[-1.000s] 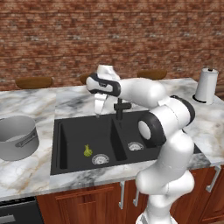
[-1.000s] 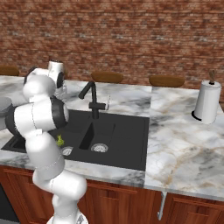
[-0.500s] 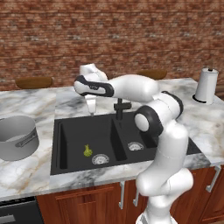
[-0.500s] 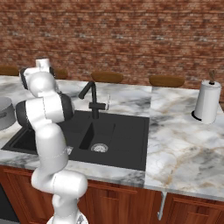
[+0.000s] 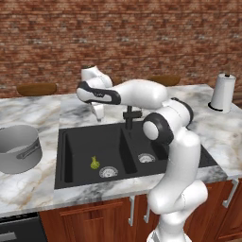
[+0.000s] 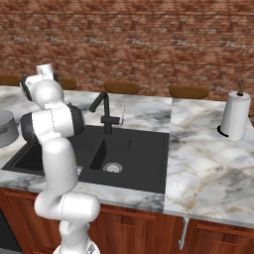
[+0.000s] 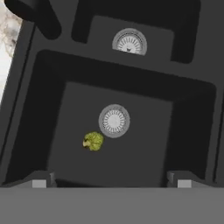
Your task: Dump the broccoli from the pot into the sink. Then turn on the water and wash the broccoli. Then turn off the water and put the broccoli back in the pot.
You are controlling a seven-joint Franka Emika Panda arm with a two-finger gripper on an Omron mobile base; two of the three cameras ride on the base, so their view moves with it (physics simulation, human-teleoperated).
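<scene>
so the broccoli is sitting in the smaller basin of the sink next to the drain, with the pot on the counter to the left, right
Not quite. The broccoli lies in the larger basin of the sink, not the smaller one, beside that basin's drain. The left base view shows it, and the pot does stand on the counter to the left.

My arm reaches far left, elbow bent, wrist turned down; my gripper (image 5: 99, 116) points straight down, fingers spread wide.
</scene>
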